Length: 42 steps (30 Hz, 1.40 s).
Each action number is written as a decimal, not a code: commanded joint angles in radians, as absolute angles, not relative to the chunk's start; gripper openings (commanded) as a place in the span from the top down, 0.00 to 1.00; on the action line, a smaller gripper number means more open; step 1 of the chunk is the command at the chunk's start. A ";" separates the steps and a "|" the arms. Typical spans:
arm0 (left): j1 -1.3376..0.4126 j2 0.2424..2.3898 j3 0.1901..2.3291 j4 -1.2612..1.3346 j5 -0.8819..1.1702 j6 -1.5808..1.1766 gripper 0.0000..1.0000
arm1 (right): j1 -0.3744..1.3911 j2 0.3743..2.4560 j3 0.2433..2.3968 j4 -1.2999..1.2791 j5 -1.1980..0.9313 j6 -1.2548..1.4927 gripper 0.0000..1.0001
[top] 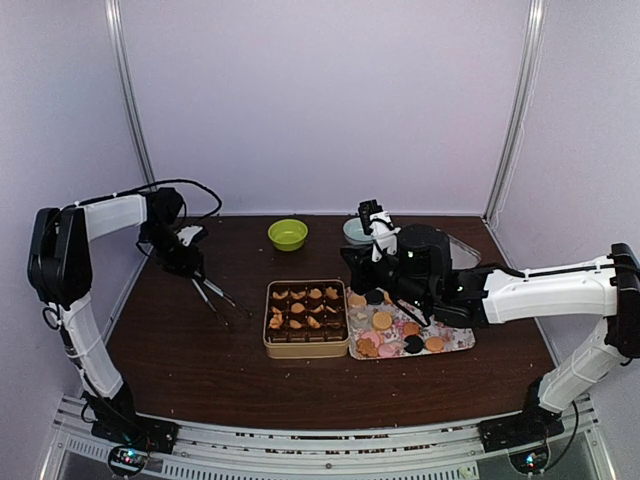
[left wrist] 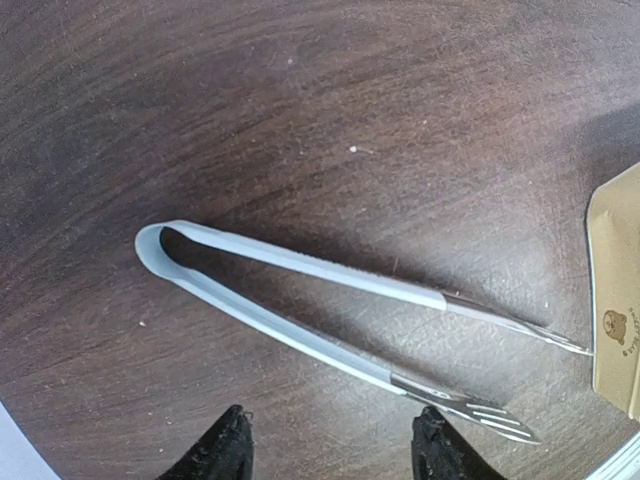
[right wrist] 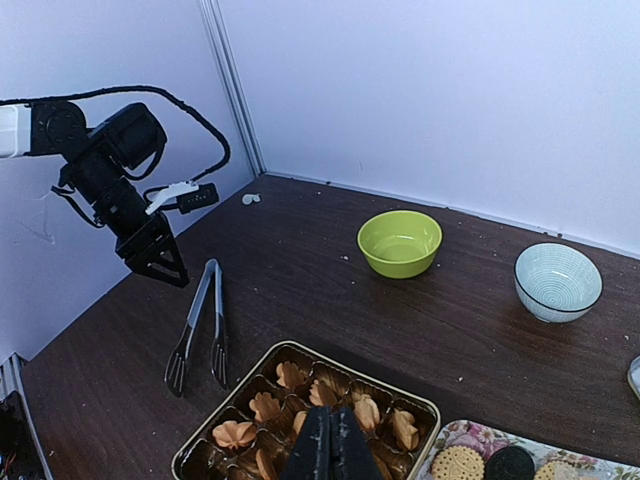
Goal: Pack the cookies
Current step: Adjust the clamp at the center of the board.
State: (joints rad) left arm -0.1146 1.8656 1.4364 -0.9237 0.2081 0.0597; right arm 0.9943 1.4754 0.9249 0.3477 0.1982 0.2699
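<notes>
The cookies [top: 400, 335], round tan, pink and dark ones, lie on a floral tray [top: 462, 340] right of centre; three show in the right wrist view [right wrist: 458, 463]. A tan tin [top: 306, 346] with dark paper cups holds several tan leaf-shaped biscuits [right wrist: 290, 375]. My right gripper [right wrist: 330, 450] is shut with nothing visible between its fingers, hovering over the tin's right side [top: 358, 272]. My left gripper [left wrist: 335, 450] is open and empty above a pair of grey tongs [left wrist: 300, 300] lying on the table left of the tin [top: 215, 297].
A green bowl [top: 287, 234] and a pale blue-white bowl [top: 357, 232] stand behind the tin. The tin's corner [left wrist: 615, 290] shows at the right edge of the left wrist view. White walls close the table on three sides.
</notes>
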 commanded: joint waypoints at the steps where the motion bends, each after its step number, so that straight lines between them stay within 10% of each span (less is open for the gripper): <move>1: -0.110 1.904 1.399 -0.866 0.252 -0.003 0.42 | 1.005 1.465 0.931 0.362 0.205 0.281 0.98; 17: -0.096 2.036 1.472 -0.851 0.272 -0.076 0.40 | 1.039 1.471 0.964 0.323 0.218 0.270 0.98; 42: -0.096 2.045 1.575 -0.869 0.194 0.090 0.78 | 1.040 1.469 0.977 0.309 0.218 0.269 0.99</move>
State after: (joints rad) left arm -0.0681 2.0426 1.5059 -0.8661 0.2379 0.0044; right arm 1.0351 1.4754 0.9474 0.3088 0.2066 0.2684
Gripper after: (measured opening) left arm 0.218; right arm 0.014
